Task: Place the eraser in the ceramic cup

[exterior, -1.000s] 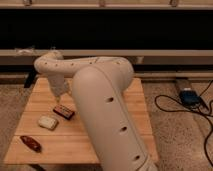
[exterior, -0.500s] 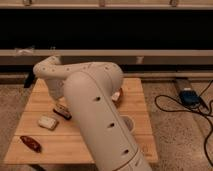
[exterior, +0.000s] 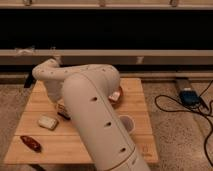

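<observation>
The eraser (exterior: 62, 112), a small dark block with a red-orange label, lies on the wooden table (exterior: 35, 102) left of centre, mostly hidden by my white arm. My gripper (exterior: 58, 102) hangs at the end of the bent arm, right over the eraser; most of it is hidden by the arm. The white ceramic cup (exterior: 128, 123) stands right of the arm near the table's front, partly covered by it.
A cream-white rounded block (exterior: 48, 122) and a dark red oblong object (exterior: 31, 143) lie at the front left. An orange-brown bowl (exterior: 118, 97) holding something pale sits behind the arm. A blue device (exterior: 189, 95) and cables lie on the floor to the right.
My arm has moved down toward the table, covering more of the eraser. The gripper end has dropped lower over the eraser. The other objects have not moved.
</observation>
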Controlling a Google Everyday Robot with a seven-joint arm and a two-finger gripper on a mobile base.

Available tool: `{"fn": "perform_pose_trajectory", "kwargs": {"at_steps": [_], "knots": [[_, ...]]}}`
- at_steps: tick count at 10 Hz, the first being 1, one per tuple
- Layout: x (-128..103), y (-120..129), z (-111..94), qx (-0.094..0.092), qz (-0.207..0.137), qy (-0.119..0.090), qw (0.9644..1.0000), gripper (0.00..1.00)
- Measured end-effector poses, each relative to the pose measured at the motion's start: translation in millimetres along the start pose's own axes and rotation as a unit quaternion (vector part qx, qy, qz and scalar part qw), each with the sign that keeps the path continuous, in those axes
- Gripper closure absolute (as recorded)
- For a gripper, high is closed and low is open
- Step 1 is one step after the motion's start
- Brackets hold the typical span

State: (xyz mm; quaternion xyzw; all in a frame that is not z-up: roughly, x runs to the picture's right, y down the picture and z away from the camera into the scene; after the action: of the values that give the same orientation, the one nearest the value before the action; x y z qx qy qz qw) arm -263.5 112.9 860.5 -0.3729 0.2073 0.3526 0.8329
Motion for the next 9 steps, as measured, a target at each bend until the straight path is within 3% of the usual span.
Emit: {"fn": "perform_pose_trajectory", "kwargs": {"at_steps": [9], "knots": [[-29.0, 1.8, 20.9, 0.005, -0.008, 0.018, 0.9998, 0.35]]}}
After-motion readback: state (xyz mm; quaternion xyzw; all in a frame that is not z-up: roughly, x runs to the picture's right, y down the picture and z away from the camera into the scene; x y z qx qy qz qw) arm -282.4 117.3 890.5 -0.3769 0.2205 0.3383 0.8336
